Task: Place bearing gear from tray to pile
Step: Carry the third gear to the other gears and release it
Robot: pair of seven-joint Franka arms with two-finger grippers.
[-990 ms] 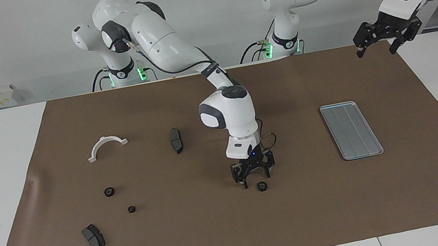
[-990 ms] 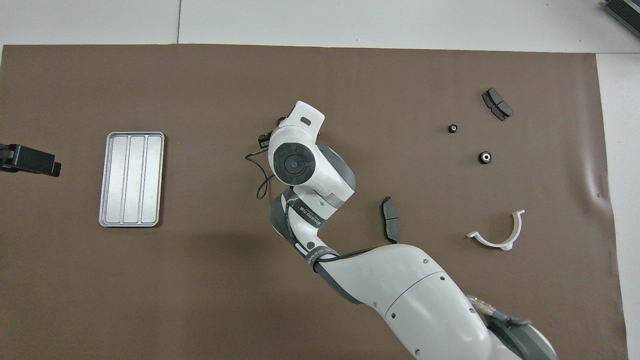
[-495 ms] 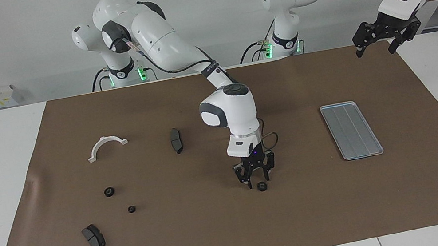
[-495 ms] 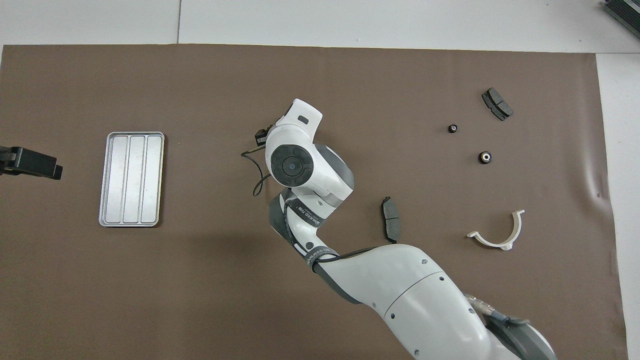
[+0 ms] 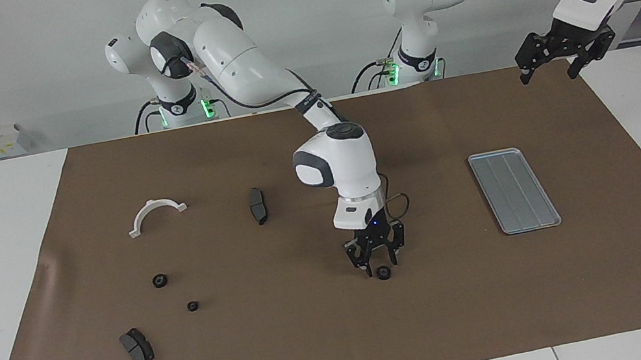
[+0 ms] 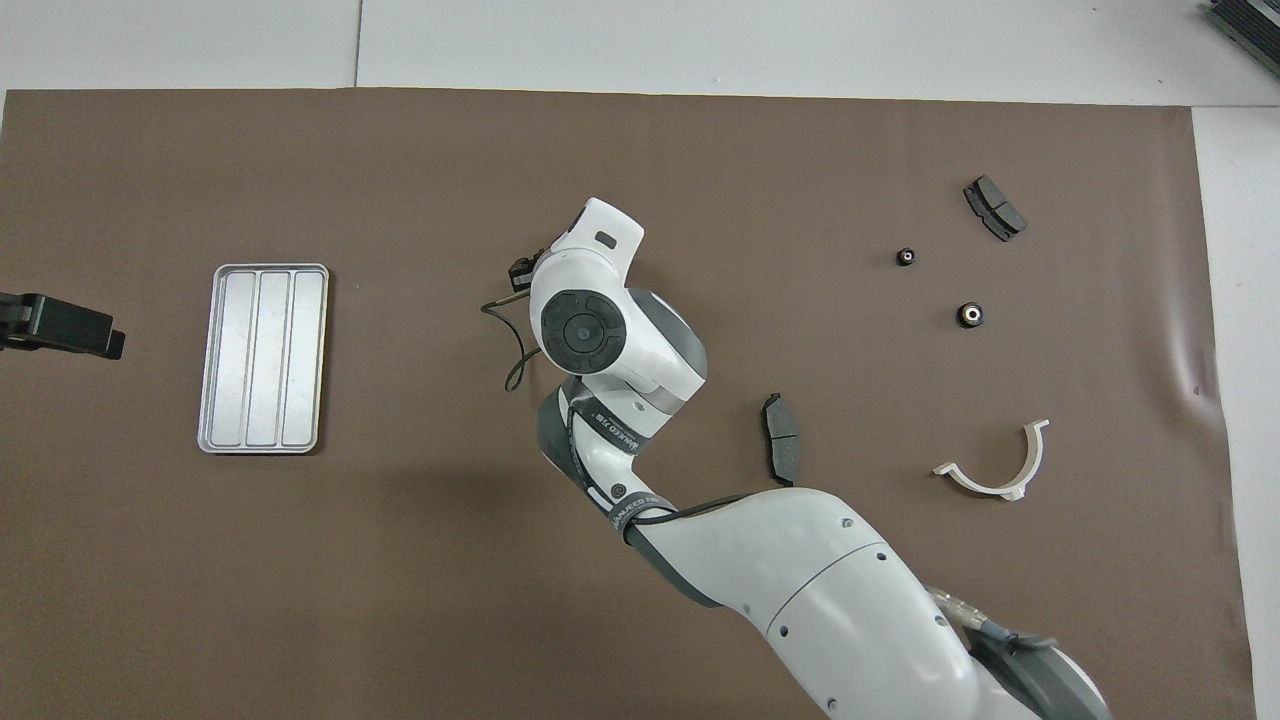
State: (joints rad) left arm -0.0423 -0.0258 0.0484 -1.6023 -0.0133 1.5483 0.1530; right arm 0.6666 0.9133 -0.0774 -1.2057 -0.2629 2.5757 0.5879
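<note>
Right gripper low around one bearing gear, grip perhaps unfinished; two more gears, one tray; left gripper spread.

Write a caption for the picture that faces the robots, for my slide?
Right gripper reaches down at a small black gear on the brown mat; the silver tray lies empty, and the left gripper waits, open.

One high camera faces the robots across the brown mat; another looks steeply down from above their end, closer in. Both take in the mat, with the tray toward the left arm's end.
</note>
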